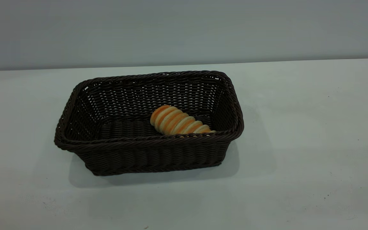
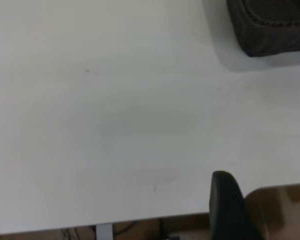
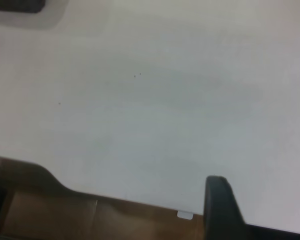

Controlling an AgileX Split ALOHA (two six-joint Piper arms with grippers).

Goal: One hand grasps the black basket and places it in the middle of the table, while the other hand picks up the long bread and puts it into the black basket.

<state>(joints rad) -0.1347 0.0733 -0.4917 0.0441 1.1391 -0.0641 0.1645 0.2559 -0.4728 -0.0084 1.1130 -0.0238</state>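
The black basket [image 1: 149,150] stands on the white table [image 1: 305,127] a little left of the middle. The long bread [image 1: 178,121] lies inside it on the floor of the basket, against the near wall toward the right end. Neither arm shows in the exterior view. My left gripper [image 2: 265,202] is open and empty over the table's edge, far from the basket, whose corner [image 2: 270,25] shows in the left wrist view. My right gripper [image 3: 262,207] is open and empty over the table's edge too. A dark corner of the basket [image 3: 15,5] shows in the right wrist view.
Bare white tabletop lies all round the basket, with a few tiny dark specks [image 1: 327,95]. A grey wall [image 1: 184,28] rises behind the table. Brown floor [image 3: 65,215] shows beyond the table's edge in both wrist views.
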